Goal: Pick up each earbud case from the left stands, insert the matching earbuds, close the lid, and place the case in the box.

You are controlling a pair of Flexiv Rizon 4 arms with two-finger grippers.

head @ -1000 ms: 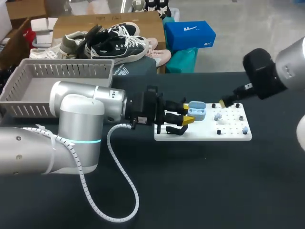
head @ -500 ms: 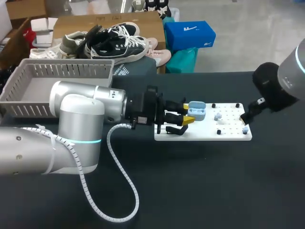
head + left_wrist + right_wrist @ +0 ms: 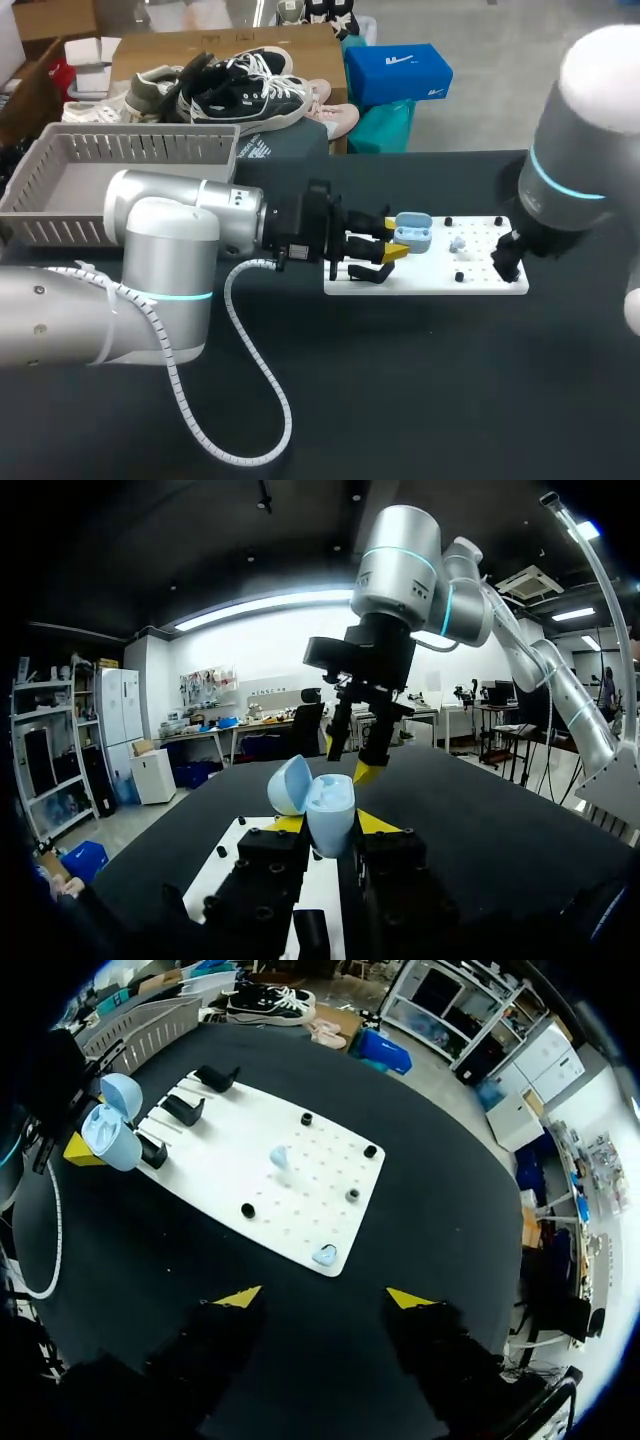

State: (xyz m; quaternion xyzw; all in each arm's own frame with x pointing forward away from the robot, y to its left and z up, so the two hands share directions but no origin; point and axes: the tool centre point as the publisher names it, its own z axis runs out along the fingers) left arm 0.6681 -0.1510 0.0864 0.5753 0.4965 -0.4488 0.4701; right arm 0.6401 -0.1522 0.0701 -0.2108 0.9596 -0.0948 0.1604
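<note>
Clamping blue case (image 3: 325, 805): left pincer (image 3: 392, 245) | right pincer (image 3: 325, 1298) wide near white board (image 3: 230, 1150) | dark table (image 3: 450, 380)

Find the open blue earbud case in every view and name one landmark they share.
Head view: earbud case in the left gripper, at the stand end of the white board.
Left wrist view: earbud case between that gripper's yellow tips, lid open.
Right wrist view: earbud case beside the black stands, far ahead of the right gripper.
Shared landmark: the white board.

Right arm (image 3: 570, 170) hides one earbud (image 3: 324, 1255) in head view.
</note>
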